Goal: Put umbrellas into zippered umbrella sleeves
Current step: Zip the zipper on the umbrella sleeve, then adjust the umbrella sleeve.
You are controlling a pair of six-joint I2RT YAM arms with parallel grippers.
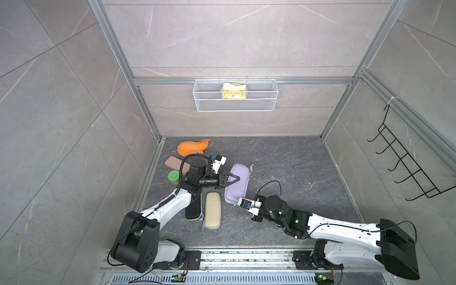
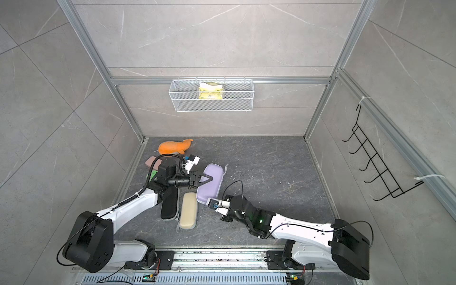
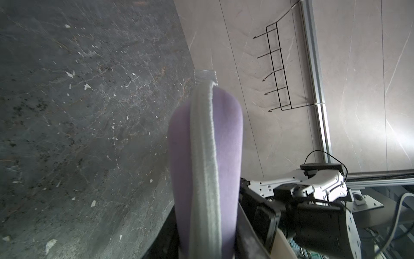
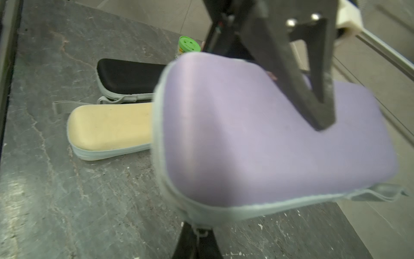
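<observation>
The lavender sleeve (image 1: 240,172) (image 2: 214,172) is held slantwise in the air, well above mid floor. My left gripper (image 1: 238,179) (image 3: 206,235) is shut on its long side, one finger (image 4: 313,107) across its top. My right gripper (image 4: 196,235) is shut on the small zip pull at the sleeve's near end (image 4: 257,145). From above, its fingertips hide under its wrist camera. The grey zip band (image 3: 203,157) looks closed along the edge I see. The cream sleeve (image 1: 213,213) and the black sleeve (image 1: 193,209) lie side by side, closed. The umbrellas are out of view.
An orange plush whale (image 1: 192,147), a pink case (image 1: 176,162) and a green-lidded jar (image 1: 174,177) crowd the far left by the wall. A white wire basket (image 1: 261,98) hangs on the back wall. A black hook rack (image 1: 407,160) hangs on the right wall.
</observation>
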